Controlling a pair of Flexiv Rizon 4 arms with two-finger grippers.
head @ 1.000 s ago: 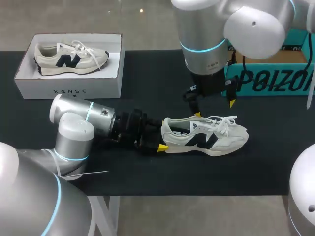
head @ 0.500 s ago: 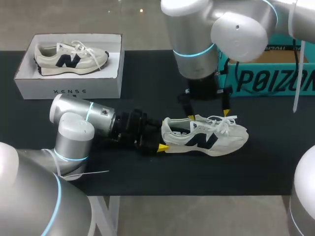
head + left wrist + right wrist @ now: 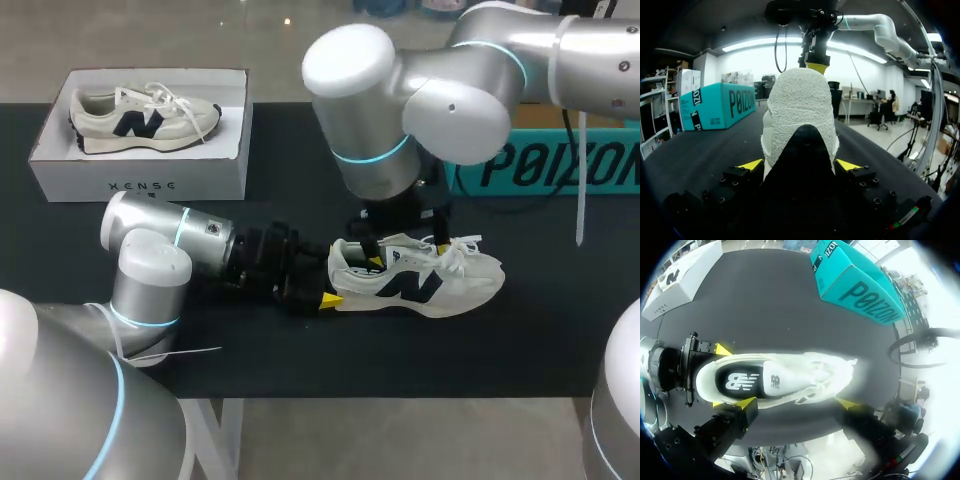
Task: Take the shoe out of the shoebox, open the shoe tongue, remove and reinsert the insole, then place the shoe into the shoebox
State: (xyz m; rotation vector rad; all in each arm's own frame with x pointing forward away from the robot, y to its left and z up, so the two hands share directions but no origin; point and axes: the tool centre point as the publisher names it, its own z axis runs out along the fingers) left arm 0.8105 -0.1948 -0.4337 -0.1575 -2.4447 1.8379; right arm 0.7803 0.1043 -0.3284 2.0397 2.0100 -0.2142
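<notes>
A cream sneaker (image 3: 440, 280) with a dark logo lies on its sole on the black table, toe to the right. My left gripper (image 3: 332, 282) is shut on its heel; in the left wrist view the heel (image 3: 800, 115) sits between both yellow tips, which touch it. My right gripper (image 3: 408, 252) hangs open just above the sneaker's opening and tongue. In the right wrist view the sneaker (image 3: 790, 377) lies under the spread fingers (image 3: 745, 402), and its dark insole (image 3: 737, 381) shows in the opening.
A white shoebox (image 3: 140, 175) holding a second cream sneaker (image 3: 140, 112) stands at the back left. A teal box (image 3: 560, 165) stands at the back right, partly behind my right arm. Bare black tabletop (image 3: 300, 350) runs along the front.
My right arm has swung left and come down, bringing its open gripper from behind the sneaker to just over its opening. My left gripper and the sneaker have stayed still.
</notes>
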